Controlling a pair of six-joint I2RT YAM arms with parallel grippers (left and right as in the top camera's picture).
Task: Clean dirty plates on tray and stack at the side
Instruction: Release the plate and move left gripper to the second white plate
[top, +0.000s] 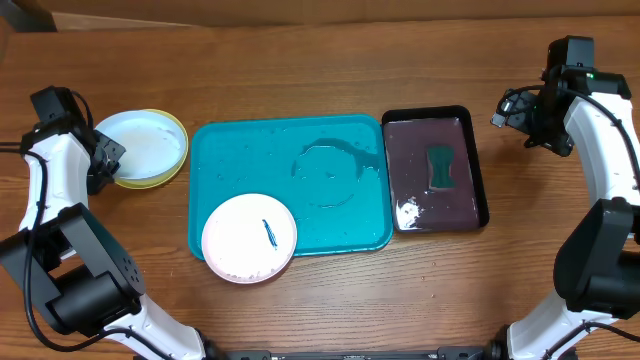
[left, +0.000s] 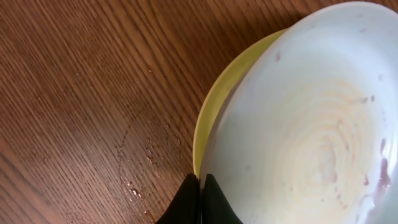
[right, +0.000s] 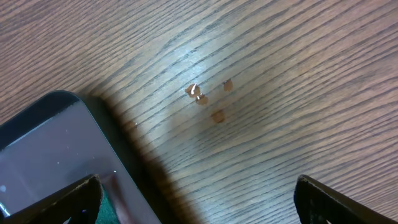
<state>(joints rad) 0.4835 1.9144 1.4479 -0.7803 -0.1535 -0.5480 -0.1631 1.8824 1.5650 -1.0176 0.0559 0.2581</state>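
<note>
The left tool (left: 200, 182), jaws pressed together on the rim of the upper plate, sits at the outer edge of a two-plate stack on the wooden worktop (top: 300, 60). Directly ahead of its tips the light blue plate (left: 311, 124) is held above the yellow-green plate (left: 210, 118), whose rim peeks out as a crescent (faint pale streaks mark the upper plate's face). Farther from this tool, toward the middle of the worktop, lies the turquoise tray (top: 240, 150), wet, with a ring of water (top: 330, 175) near its centre. The white plate (top: 248, 238) sits on the tray's near corner on the left tool's side, overhanging the edge, a dark teal smear (top: 270, 232) on it. The right tool (right: 198, 190) hangs with its jaws spread wide and empty over bare wood, well apart from every plate. Just inward of it is a corner of the black tray (right: 50, 137), which lies just beside the turquoise one and holds a green sponge (top: 440, 167). A few small specks (right: 202, 96) dot the wood ahead of this tool.
</note>
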